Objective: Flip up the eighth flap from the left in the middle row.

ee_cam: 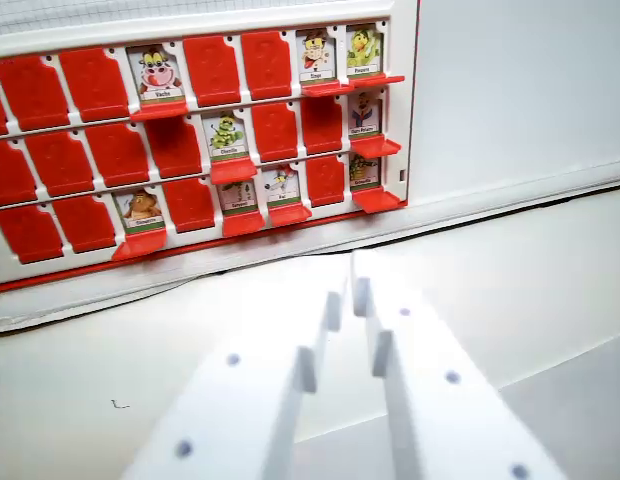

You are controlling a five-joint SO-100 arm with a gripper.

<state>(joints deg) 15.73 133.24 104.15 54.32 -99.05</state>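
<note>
A white board [405, 120] with three rows of red flaps fills the upper left of the wrist view. In the middle row most flaps show plain red, such as the one [321, 124] second from the right end. The caterpillar card [227, 135] and the rightmost card [364, 114] show pictures, each with a red tab [375, 147] jutting out below it. My gripper [348, 290] reaches up from the bottom edge, its white fingers [410, 370] almost touching at the tips with nothing between them. It hangs in front of the board, below its right end, touching no flap.
Picture cards also show in the top row, like the cow [158, 73], and in the bottom row [140, 210]. The board rests on a pale surface [530, 270], with a white wall [520, 90] to its right. A dark seam [510, 208] runs along the wall's base.
</note>
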